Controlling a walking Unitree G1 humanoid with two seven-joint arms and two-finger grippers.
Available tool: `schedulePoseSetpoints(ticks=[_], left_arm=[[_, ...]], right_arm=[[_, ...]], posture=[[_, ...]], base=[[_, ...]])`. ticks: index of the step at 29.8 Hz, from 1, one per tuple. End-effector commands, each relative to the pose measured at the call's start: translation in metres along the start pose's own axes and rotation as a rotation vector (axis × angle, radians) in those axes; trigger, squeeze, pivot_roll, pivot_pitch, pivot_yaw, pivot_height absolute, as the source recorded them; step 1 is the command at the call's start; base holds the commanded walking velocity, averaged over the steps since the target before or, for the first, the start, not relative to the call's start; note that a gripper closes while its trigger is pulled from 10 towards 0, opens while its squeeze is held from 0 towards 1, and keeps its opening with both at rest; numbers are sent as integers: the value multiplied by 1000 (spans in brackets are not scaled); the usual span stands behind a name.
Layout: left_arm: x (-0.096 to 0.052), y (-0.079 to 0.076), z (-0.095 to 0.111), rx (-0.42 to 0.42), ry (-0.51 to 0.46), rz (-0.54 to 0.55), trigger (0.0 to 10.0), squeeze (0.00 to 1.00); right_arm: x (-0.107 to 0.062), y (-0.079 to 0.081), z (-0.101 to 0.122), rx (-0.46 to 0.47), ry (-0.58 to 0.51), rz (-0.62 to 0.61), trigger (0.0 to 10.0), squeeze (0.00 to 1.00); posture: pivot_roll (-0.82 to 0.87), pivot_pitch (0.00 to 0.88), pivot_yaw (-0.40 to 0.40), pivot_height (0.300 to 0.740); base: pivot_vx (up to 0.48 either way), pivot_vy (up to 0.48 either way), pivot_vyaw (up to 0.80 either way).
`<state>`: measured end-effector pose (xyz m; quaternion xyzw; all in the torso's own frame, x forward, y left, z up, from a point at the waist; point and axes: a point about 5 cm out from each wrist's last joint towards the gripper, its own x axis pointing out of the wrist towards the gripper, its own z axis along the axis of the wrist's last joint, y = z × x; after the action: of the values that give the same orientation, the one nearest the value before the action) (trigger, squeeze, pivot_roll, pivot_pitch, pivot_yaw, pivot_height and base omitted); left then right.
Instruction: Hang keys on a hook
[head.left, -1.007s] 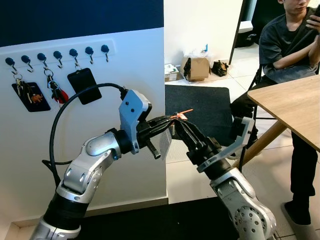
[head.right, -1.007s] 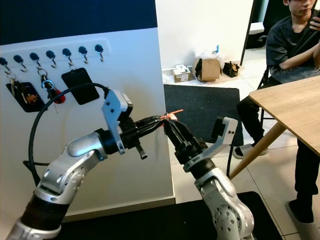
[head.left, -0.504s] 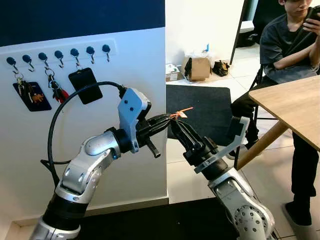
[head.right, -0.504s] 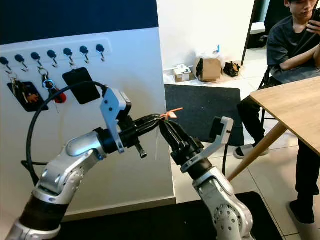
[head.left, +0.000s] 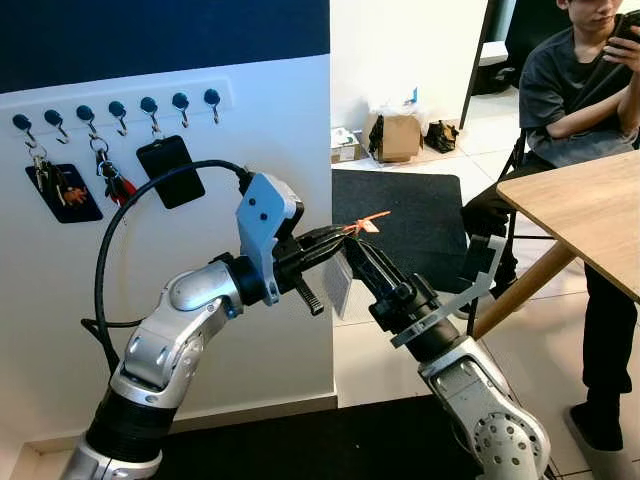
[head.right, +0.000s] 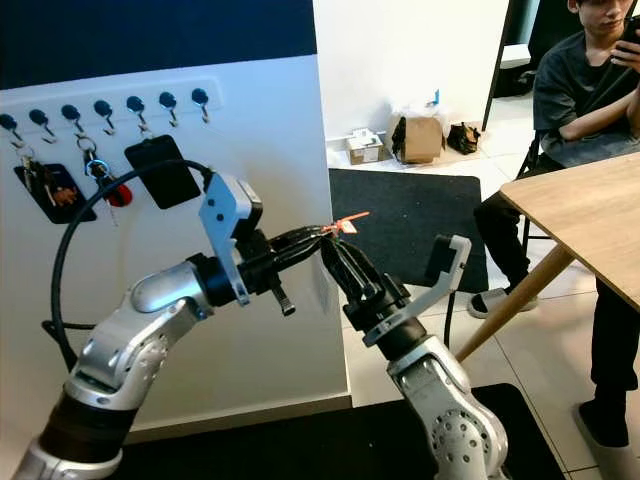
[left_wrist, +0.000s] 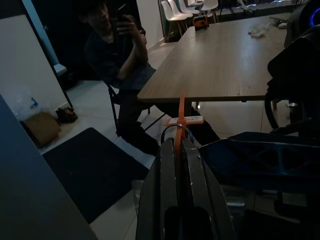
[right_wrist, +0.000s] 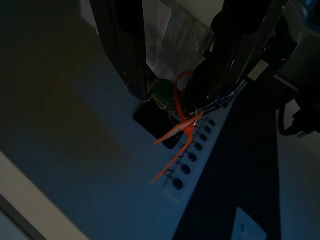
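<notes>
Nearest the camera, both silver arms rise from the lower edge and meet in front of the white wall panel. The left gripper (head.left: 338, 240) reaches rightward with its two black fingers (left_wrist: 169, 165) pressed together, clamped on an orange zip tie (left_wrist: 181, 112) whose loose ends stick out past the fingertips. A clear plastic tag (head.left: 337, 284) hangs below those fingers, just under the meeting point; whether metal keys hang with it cannot be told. The right gripper (head.left: 352, 252) comes up from the lower right and points at the same spot, its fingers spread to either side of the tie's loop (right_wrist: 181, 95) in the right wrist view, not closed on it. A black cable (head.left: 130, 230) arcs over the left forearm. Behind the arms, on the wall panel, a row of black hooks (head.left: 112, 112) runs along the upper left; a dark card with keys (head.left: 58, 190), a red key fob (head.left: 112, 186) and a black tag (head.left: 168, 170) already hang there, well apart from the held tie. Farther right, a wooden table (head.left: 590, 215) juts in, a dark mat (head.left: 405, 220) lies on the tiled floor, and a cardboard box (head.left: 392, 135) sits by the far wall. A seated person (head.left: 575, 85) holds up a phone beyond the table.
</notes>
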<state>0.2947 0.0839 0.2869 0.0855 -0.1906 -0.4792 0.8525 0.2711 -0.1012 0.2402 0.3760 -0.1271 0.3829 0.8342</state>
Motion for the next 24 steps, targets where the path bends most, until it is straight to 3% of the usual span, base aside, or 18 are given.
schedulePoseSetpoints(ticks=[1,11,16,24], left_arm=[[0,-7,-12,-46,38,-22,10000,0],[1,-4,-14,-43,45,2,10000,0],[1,3,-12,-45,33,42,10000,0],[0,7,-8,-53,21,50,10000,0]], right_arm=[[3,19,-2,7,22,116,10000,0],[-8,7,-9,-46,82,44,10000,0],[-33,-16,-20,-86,165,-74,10000,0],[-38,-17,-22,-81,169,-92,10000,0]], posture=[[18,184,94,740],[15,186,90,740],[10,190,93,740],[8,193,99,740]], base=[[0,0,0],[0,0,0],[0,0,0],[0,0,0]])
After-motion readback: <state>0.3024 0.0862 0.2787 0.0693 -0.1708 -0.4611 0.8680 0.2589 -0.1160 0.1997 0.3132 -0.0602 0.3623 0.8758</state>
